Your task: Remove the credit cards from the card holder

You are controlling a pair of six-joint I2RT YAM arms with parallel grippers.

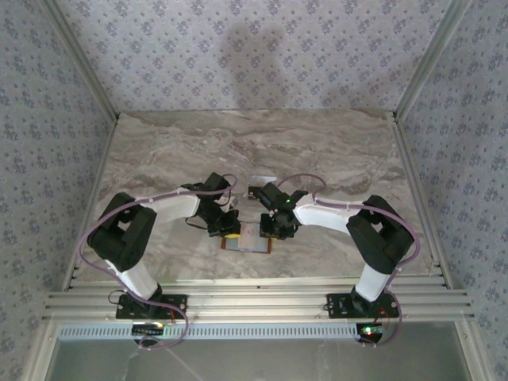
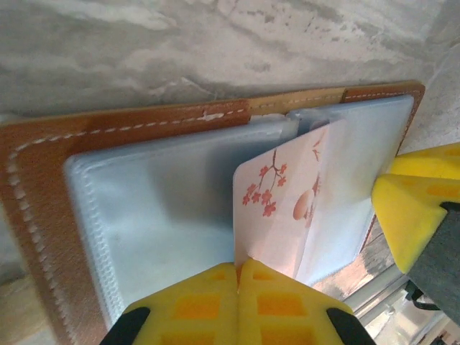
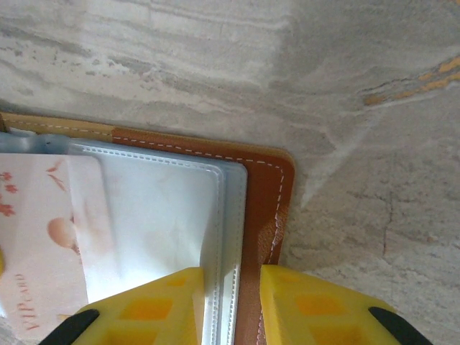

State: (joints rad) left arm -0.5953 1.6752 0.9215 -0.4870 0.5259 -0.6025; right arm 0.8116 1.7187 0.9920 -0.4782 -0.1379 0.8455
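The orange-brown leather bifold card holder (image 2: 43,215) lies open on the grey marble worktop (image 2: 144,50); the left pincer (image 2: 239,274) is closed on the lower edge of a whitish-pink, blossom-printed credit card (image 2: 280,208), which is tilted partly out of its blue-grey plastic sleeve (image 2: 158,208); the right pincer (image 3: 232,287) is partly open, straddling the holder's right edge.
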